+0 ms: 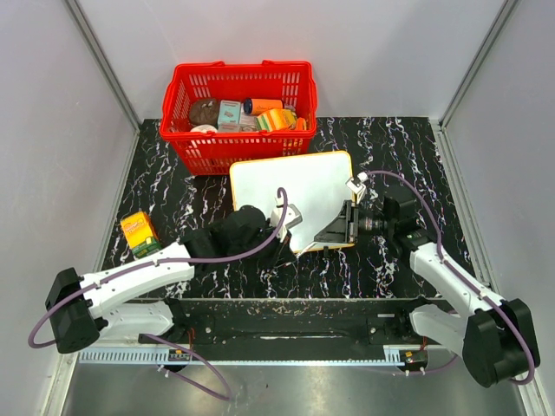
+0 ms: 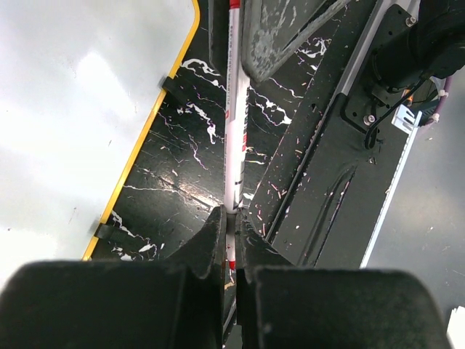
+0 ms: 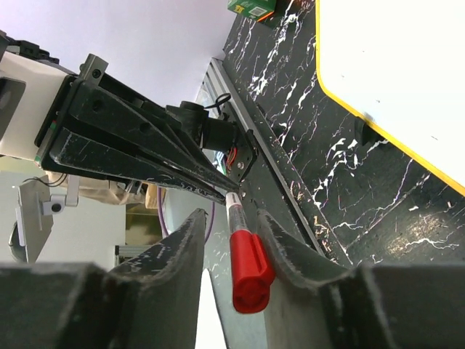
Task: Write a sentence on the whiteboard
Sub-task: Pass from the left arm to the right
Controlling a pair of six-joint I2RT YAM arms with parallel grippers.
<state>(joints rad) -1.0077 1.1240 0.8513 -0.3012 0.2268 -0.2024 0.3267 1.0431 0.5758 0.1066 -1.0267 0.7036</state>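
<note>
Desk [image 1: 173,165] carries the whiteboard [image 1: 286,178], flat, mid-desk, just in front of the red basket [image 1: 217,147]. Its long axis runs approx L–R, slightly skewed, face up and blank as far as seen. L hand [image 2: 231,240] is clenched on the marker [image 2: 234,131]. R hand [image 3: 232,218] jaws flank the red cap [image 3: 249,269], can't tell if gripping. Marker axis runs hand to hand, cap twd R. Risk: an off-axis pull levers the marker out of the L grip, or the cap slips, so it drops.

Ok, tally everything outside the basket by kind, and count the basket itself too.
whiteboard: 1
red basket: 1
red-capped marker: 1
yellow-and-green box: 1
Total: 4
</note>
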